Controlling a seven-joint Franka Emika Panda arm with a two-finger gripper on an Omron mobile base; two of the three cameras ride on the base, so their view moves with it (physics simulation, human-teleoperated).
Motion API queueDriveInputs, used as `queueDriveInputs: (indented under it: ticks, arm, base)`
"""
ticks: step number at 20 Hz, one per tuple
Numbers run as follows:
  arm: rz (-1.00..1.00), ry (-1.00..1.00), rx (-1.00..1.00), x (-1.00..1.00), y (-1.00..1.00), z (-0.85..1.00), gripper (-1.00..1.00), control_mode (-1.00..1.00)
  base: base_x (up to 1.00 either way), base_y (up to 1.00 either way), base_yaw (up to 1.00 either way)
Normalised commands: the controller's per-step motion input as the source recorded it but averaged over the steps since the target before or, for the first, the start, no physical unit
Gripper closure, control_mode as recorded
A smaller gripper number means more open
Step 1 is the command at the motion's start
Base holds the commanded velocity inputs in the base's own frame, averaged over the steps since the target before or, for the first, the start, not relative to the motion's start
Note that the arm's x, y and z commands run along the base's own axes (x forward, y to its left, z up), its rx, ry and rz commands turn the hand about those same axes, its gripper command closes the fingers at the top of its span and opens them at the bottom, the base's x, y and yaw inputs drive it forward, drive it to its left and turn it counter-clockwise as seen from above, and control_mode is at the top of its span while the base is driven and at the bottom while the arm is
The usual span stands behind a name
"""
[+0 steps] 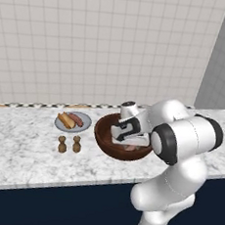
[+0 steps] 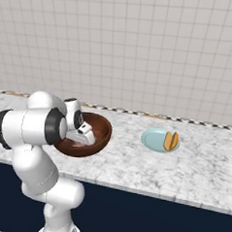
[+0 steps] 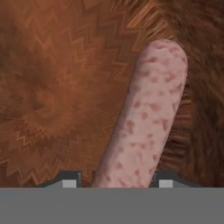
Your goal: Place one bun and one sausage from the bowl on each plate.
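Note:
The wide brown bowl (image 1: 101,133) (image 2: 106,129) stands on the counter in front of me, and my gripper (image 1: 129,143) (image 2: 80,142) reaches down into it. In the hand view a pink speckled sausage (image 3: 144,122) lies on the bowl's wooden bottom (image 3: 52,87), its near end between my gripper (image 3: 119,181), whose fingertips (image 3: 70,180) stand open on both sides. The grey plate (image 1: 85,126) left of the bowl carries a bun (image 1: 65,121) and a sausage (image 1: 76,119). The pale teal plate (image 2: 150,138) right of the bowl carries a bun (image 2: 170,140).
Two small brown shakers (image 1: 62,144) (image 1: 76,143) stand in front of the grey plate. A tiled wall runs behind the marble counter (image 1: 22,144), whose front edge drops to a dark cabinet face.

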Motion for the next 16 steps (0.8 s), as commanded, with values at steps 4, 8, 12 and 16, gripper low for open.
queueDriveInputs:
  ticks: [4,8,12,16]
  arm:
    - [0.02,-0.06,0.00,0.09,0.00,0.37,1.00,-1.00]
    - [0.07,0.00,0.00,0.01,0.03,0.99,1.00,-1.00]
    - [0.13,0.00,0.00,0.00,-0.03,1.00,1.00,-1.00]
    - [0.30,0.00,-0.08,0.00,-0.54,0.79,1.00,-1.00]
  base:
    - [0.00,0.00,0.00]
    - [0.00,0.00,0.00]
    - [0.00,0.00,0.00]
    - [0.00,0.00,0.00]
